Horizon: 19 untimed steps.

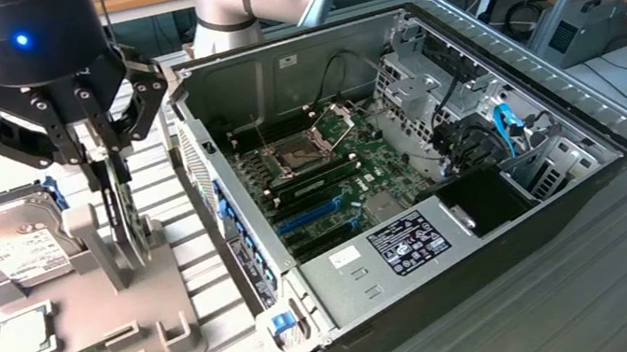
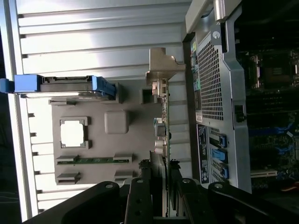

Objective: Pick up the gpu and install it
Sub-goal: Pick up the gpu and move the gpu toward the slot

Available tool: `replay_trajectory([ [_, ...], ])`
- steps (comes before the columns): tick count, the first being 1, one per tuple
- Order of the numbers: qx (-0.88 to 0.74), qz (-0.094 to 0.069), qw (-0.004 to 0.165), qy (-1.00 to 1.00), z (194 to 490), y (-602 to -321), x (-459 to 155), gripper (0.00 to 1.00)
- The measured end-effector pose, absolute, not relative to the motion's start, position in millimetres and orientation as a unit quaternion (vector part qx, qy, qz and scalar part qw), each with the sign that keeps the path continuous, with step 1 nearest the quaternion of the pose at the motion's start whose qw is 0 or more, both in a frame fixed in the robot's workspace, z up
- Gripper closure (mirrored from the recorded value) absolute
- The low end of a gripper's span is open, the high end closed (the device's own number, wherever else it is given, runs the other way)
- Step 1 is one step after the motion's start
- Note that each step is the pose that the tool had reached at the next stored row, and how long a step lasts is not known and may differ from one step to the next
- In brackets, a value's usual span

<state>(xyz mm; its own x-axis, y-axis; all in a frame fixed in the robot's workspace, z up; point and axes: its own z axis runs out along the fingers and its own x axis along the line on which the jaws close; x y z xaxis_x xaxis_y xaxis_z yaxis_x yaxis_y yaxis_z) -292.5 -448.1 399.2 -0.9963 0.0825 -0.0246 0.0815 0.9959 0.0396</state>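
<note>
The gpu (image 1: pixel 129 222) is a thin black card standing on edge in the grey holder tray (image 1: pixel 83 312), at the exterior view's left beside the open computer case (image 1: pixel 345 294). My gripper (image 1: pixel 116 200) hangs straight over it, one finger on each flat side, shut on the card. In the wrist view the gpu (image 2: pixel 160 140) appears edge-on, its silver bracket (image 2: pixel 161 70) at the far end, and my gripper (image 2: pixel 160 179) clamps the near end. The card's lower edge sits at the holder's slot; I cannot tell whether it has lifted clear.
The holder tray also carries a silver hard drive (image 1: pixel 3 242) in a blue bracket, a square CPU chip (image 1: pixel 26 333) and a memory stick (image 2: pixel 93 160). The case's side wall (image 2: pixel 215 93) stands close beside the card. The motherboard (image 1: pixel 314 176) lies exposed inside.
</note>
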Motion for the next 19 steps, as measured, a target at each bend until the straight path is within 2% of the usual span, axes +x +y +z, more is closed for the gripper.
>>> replay_trajectory([
  [19,0.041,0.019,0.013,0.999,420.8,-447.9,-291.6,0.73],
])
